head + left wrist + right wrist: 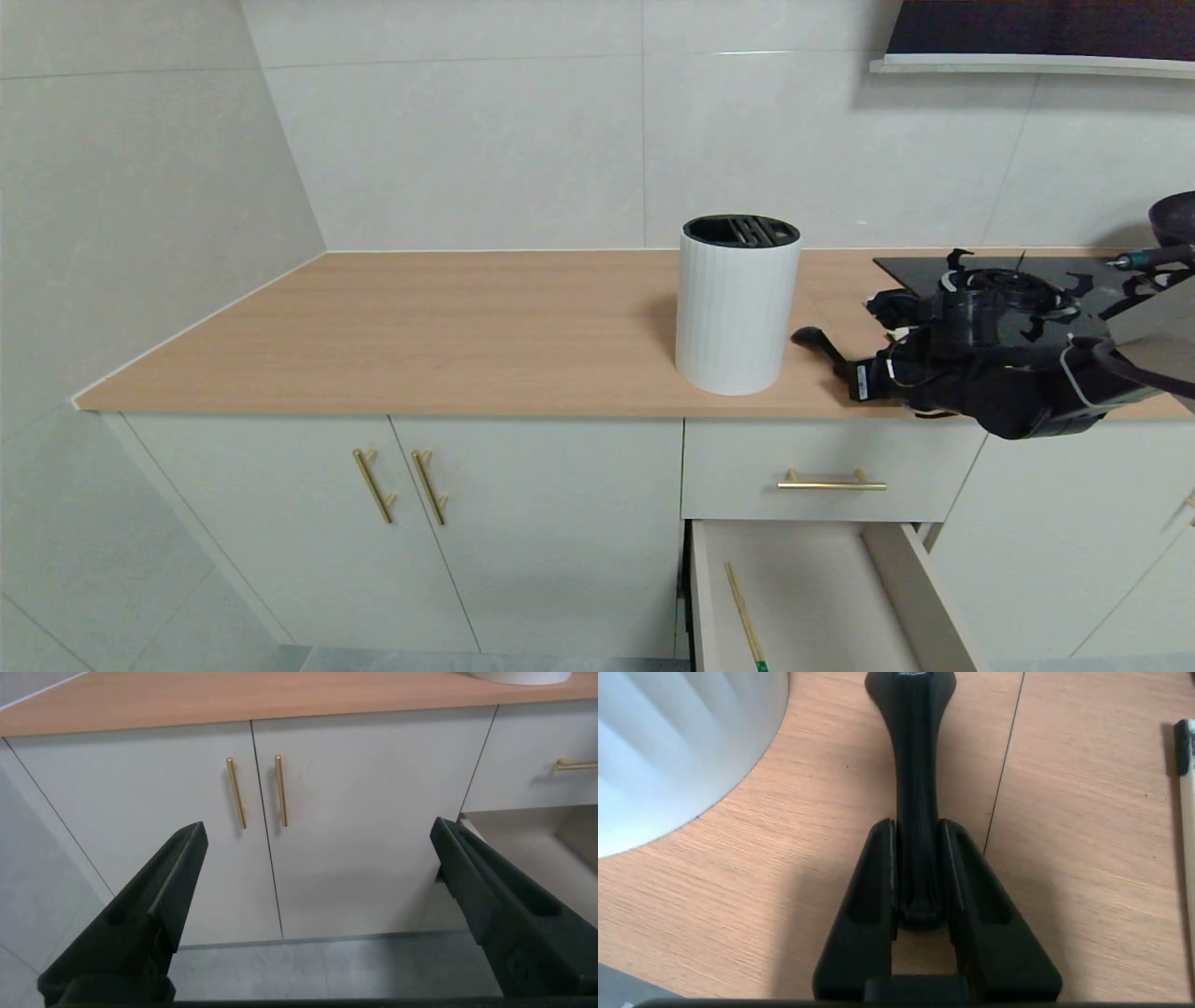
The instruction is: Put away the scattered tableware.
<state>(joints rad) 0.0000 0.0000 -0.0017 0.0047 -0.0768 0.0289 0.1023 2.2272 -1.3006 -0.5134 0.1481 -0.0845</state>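
Right wrist view: right claw [915, 835] clamps black handle [911, 756]; looks stiff, light, probably slick, so grip mid-handle. Left claw [318, 835] spread wide.

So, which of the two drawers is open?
The lower drawer, pulled out with chopsticks inside; the upper drawer, with the gold handle, is shut.

A black stove [1013, 275] sits on the wooden countertop [420, 327] above white cabinets [308, 541].

Tiled wall [467, 140], wooden countertop [420, 327], cream cabinets [280, 541]
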